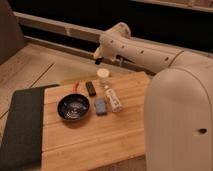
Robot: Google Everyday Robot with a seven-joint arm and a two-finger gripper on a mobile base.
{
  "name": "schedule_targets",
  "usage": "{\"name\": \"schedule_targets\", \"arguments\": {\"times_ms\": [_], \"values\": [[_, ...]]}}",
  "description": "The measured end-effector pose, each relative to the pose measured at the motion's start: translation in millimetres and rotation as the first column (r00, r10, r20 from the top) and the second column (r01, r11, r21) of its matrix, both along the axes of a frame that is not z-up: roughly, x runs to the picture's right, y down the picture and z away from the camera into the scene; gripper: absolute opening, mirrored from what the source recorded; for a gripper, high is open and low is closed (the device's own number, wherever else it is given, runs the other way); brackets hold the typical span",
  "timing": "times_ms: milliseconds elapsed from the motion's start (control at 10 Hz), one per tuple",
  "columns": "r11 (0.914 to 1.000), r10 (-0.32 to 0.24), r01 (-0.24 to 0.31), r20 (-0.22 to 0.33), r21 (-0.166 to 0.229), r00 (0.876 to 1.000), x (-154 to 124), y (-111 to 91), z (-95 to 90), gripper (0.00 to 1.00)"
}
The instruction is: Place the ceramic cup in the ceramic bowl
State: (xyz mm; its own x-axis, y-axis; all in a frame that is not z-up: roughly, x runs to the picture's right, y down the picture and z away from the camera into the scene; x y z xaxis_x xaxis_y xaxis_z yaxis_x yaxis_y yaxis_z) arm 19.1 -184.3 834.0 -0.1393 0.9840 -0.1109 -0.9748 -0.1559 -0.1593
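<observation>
The ceramic cup, small and cream-white, stands upright at the far edge of the wooden table. The ceramic bowl, dark and round with a speckled sheen, sits on the table in front and to the left of the cup, about a hand's width away. My gripper hangs at the end of the white arm, just above and behind the cup and apart from it.
A black oblong object, a blue packet and a flat white tube-like bottle lie between cup and bowl. A small orange item lies behind the bowl. A dark mat covers the table's left. My white body fills the right.
</observation>
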Motion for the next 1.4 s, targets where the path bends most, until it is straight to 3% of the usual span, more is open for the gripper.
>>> {"name": "schedule_targets", "arguments": {"times_ms": [400, 800, 1000, 1400], "values": [[0.9989, 0.005, -0.006, -0.026, -0.046, 1.0, 26, -2, 33.9, 0.65], [0.9989, -0.002, 0.0, -0.028, -0.047, 1.0, 25, -2, 35.7, 0.65], [0.9996, -0.009, 0.008, -0.053, -0.027, 0.999, 32, -2, 35.1, 0.65], [0.9975, 0.058, -0.061, -0.093, -0.035, 0.994, 57, 8, 52.6, 0.65]]}}
